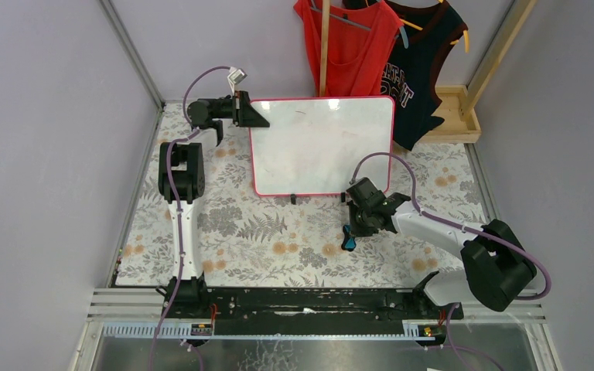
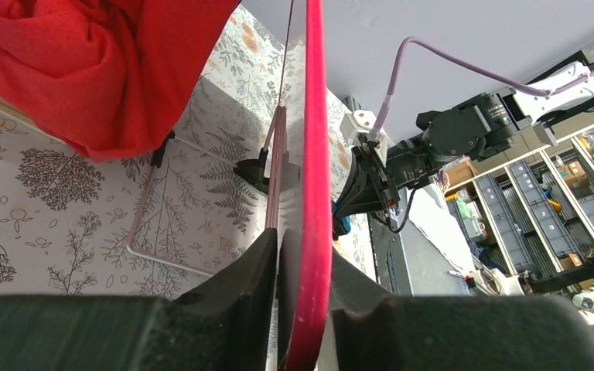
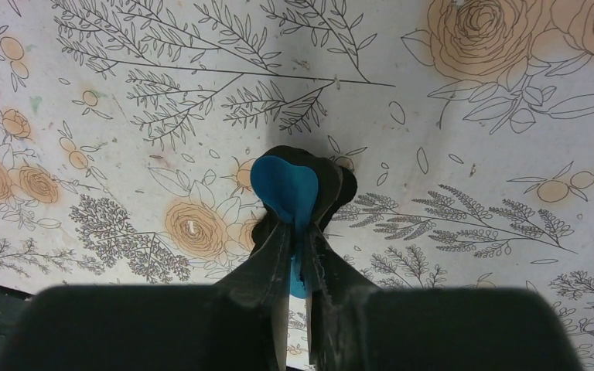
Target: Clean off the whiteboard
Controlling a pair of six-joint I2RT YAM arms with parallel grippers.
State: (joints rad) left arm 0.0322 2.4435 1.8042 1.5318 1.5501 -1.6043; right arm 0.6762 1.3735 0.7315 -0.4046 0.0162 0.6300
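The whiteboard (image 1: 321, 147), glossy white with a red-pink frame and two black clip feet, stands at the back middle of the table; its face looks wiped, with faint smears. My left gripper (image 1: 249, 112) is shut on its upper left frame edge; in the left wrist view the red frame (image 2: 315, 154) runs between my jaws. My right gripper (image 1: 353, 228) is shut on the small blue-and-black eraser (image 3: 286, 189), which also shows in the top view (image 1: 349, 239), held low over the table in front of the board's right foot.
A floral cloth (image 1: 278, 232) covers the table. A red top (image 1: 348, 42) and a dark top (image 1: 414, 69) hang behind the board. A wooden stand (image 1: 456, 112) sits at the back right. Grey walls close both sides.
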